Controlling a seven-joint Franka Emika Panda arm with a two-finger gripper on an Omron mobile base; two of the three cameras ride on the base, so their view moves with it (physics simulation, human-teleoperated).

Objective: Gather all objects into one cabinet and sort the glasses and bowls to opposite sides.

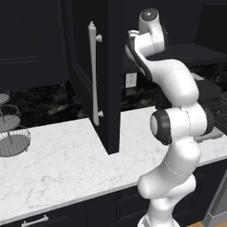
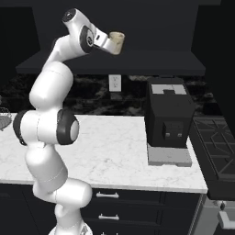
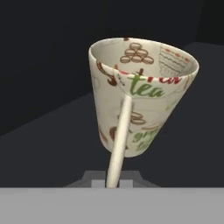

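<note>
1. The black wall cabinet [image 2: 137,27] gapes dark ahead of me, high above the marble worktop [image 2: 114,147].
2. The cream-tan tumbler [image 2: 116,42] hangs tilted before it; it looks light, rigid, slick and probably breakable.
3. My fingers [image 3: 114,175] are closed thin on its rim wall, a hold that could pivot.

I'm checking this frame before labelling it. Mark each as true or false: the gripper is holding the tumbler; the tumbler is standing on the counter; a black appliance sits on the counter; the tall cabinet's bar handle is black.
1. The gripper is holding the tumbler. True: it is shut on the tumbler, raised in front of the wall cabinet.
2. The tumbler is standing on the counter. False: it is held high above it.
3. A black appliance sits on the counter. True.
4. The tall cabinet's bar handle is black. False: it is white.
</note>
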